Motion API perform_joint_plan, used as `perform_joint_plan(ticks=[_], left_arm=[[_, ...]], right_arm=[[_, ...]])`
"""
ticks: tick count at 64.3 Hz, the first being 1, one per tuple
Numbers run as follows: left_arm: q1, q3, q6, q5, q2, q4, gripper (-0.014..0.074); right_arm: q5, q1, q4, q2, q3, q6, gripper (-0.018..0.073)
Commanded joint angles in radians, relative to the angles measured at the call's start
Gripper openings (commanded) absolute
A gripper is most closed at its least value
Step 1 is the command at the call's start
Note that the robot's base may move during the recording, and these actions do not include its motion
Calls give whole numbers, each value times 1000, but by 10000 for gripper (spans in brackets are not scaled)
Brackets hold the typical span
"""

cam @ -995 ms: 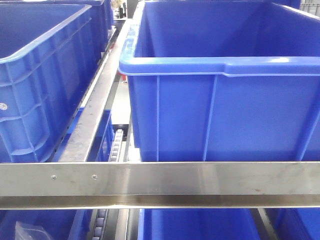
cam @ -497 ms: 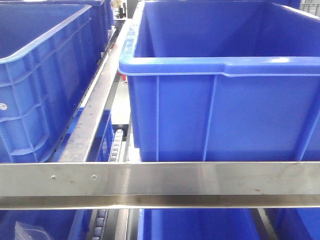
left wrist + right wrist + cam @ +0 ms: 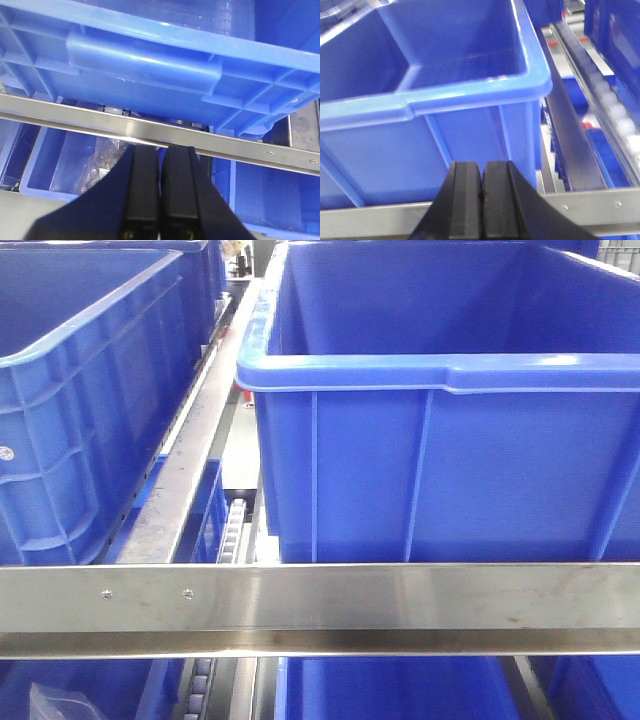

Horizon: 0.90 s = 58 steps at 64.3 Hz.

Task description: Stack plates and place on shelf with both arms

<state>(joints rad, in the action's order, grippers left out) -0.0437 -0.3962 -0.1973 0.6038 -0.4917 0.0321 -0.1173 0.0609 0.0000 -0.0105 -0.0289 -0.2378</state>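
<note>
The plates do not show in any view. In the left wrist view my left gripper (image 3: 161,149) is shut with nothing between its black fingers. It points at the shelf's steel rail (image 3: 150,131), under the ribbed underside of a blue bin (image 3: 145,60). In the right wrist view my right gripper (image 3: 482,165) is also shut and holds nothing. It sits just in front of a large blue bin (image 3: 445,85) on the shelf rail (image 3: 365,217). Neither arm shows in the front view.
The front view is filled by a large blue bin (image 3: 440,440) on the right and another blue bin (image 3: 80,390) on the left. A steel shelf rail (image 3: 320,605) crosses below them. A lower bin holds clear plastic bags (image 3: 100,160). Roller tracks (image 3: 615,110) run left of centre.
</note>
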Motion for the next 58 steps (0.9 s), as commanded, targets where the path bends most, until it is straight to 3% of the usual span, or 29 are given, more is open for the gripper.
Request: perform_joint_plan(ticks=[1, 58], left_arm=[[4, -30, -9, -73, -5, -3, 86], [4, -30, -9, -73, -5, -3, 86]], right_arm=[[101, -6, 0, -20, 0, -1, 48], [101, -6, 0, -19, 0, -1, 48]])
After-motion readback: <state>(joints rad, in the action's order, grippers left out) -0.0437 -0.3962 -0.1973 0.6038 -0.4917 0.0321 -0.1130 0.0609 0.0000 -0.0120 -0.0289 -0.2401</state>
